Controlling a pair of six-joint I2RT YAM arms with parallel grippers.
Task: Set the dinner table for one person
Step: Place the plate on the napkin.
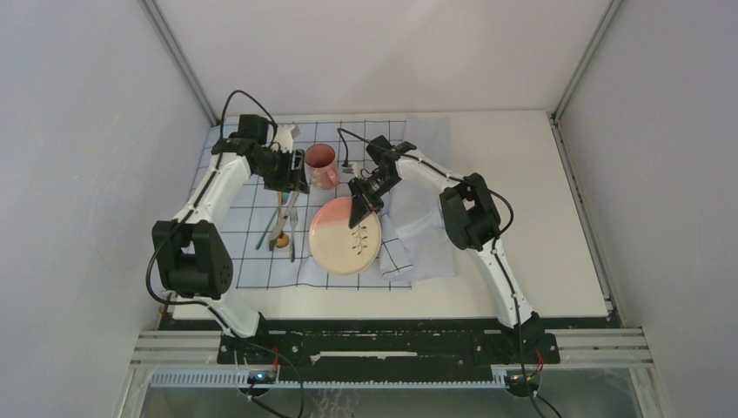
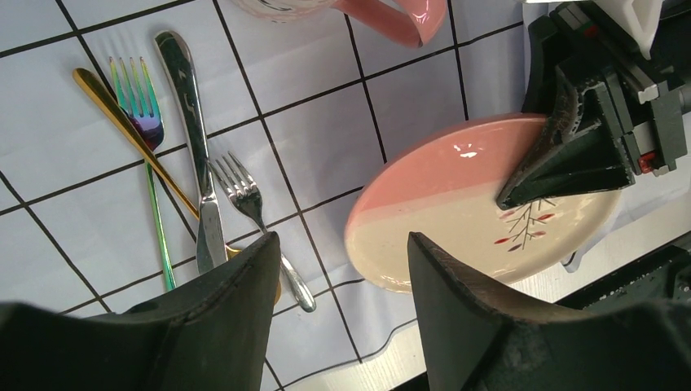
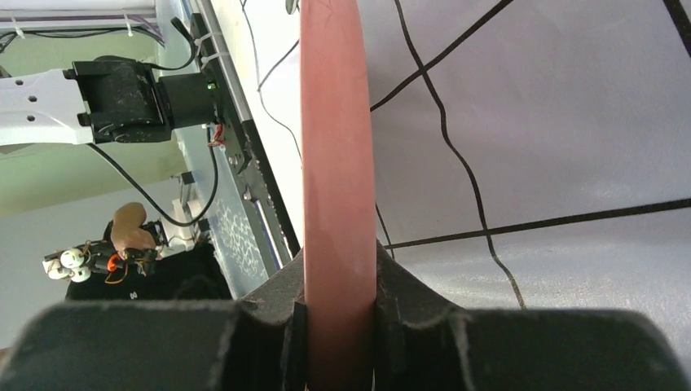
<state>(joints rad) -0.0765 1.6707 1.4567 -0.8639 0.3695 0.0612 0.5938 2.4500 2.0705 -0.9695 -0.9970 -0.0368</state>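
Overhead, the top external view alone shows the whole dinner table (image 1: pixel 548 157): a cream-white rectangle filling the middle of the frame, its long axis running left to right and its near long edge at the bottom, by the arm bases. A pale-blue gridded cloth (image 1: pixel 252 261) covers its left-centre part. Bare tabletop extends to the right of both arms.

Both tools hang above the cloth, so the table lies beneath them. The left gripper (image 1: pixel 291 178) is in the upper left of the table area, beside a pink mug (image 1: pixel 319 165). The right gripper (image 1: pixel 357 212) is at the centre, on the upper rim of a pink-and-cream plate (image 1: pixel 345 235).

The left wrist view adds detail that the overhead view blurs. Its own fingers (image 2: pixel 269 269) stand spread at the bottom edge with nothing between them. Beyond them, at upper left, lie a gold utensil (image 2: pixel 98 94), an iridescent fork (image 2: pixel 143 106), a knife (image 2: pixel 191 122) and a silver fork (image 2: pixel 244 195), overlapping on the cloth. At right the plate appears tilted, with the other arm's black finger on its leaf-patterned face.

The right wrist view alone confirms the grip. The plate's pink rim, seen edge-on, runs vertically through mid-frame and is pinched between the two black pads (image 3: pixel 399 309).
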